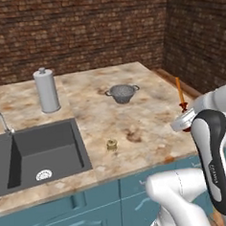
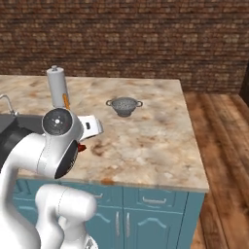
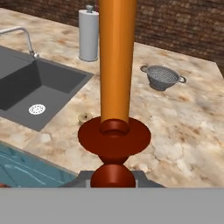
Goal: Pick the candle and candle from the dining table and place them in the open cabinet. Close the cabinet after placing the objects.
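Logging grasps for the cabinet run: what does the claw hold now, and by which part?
The tall orange taper candle, gripped low on its dark red-brown stand.

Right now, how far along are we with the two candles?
Done: nothing placed yet. In hand: the gripper is shut on the stand of the orange taper, held upright above the counter. Left: the gold candle sits beside the sink; both candles must go into the cabinet, then it must be closed.

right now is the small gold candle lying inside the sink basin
No, the small gold candle stands on the stone counter top, to the right of the dark sink basin, not in it.
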